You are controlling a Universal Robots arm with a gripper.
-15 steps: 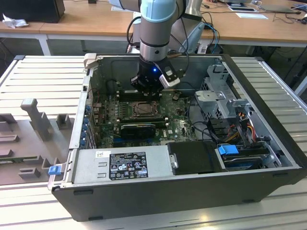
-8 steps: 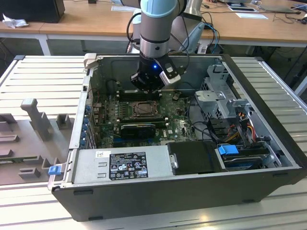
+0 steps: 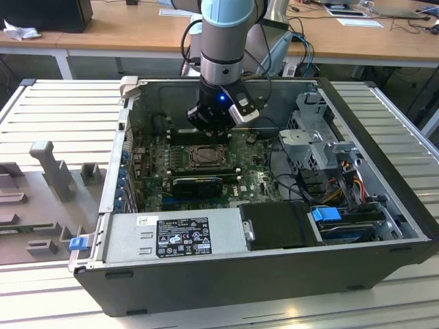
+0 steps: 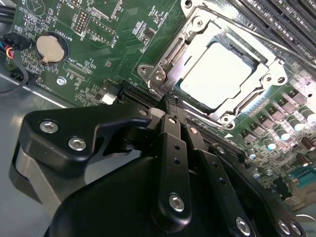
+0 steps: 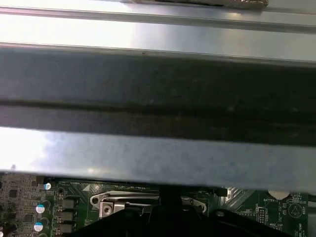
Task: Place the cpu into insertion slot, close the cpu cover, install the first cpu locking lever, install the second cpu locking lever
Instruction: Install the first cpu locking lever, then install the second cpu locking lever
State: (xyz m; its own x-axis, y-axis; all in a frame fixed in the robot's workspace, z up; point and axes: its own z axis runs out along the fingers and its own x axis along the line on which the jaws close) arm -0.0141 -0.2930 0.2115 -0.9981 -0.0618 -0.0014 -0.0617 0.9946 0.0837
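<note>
Silver cpu cover [image 4: 185,44] lies closed over the cpu [image 4: 217,74] in its insertion slot [image 3: 204,157]; my gripper [image 4: 170,106] hovers beside it, jaws clenched on nothing.

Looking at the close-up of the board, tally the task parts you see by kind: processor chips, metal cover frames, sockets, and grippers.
cpu: 1
cpu cover: 1, lying down over the chip
insertion slot: 1
gripper: 1, fingers together, empty
Total: 4
</note>
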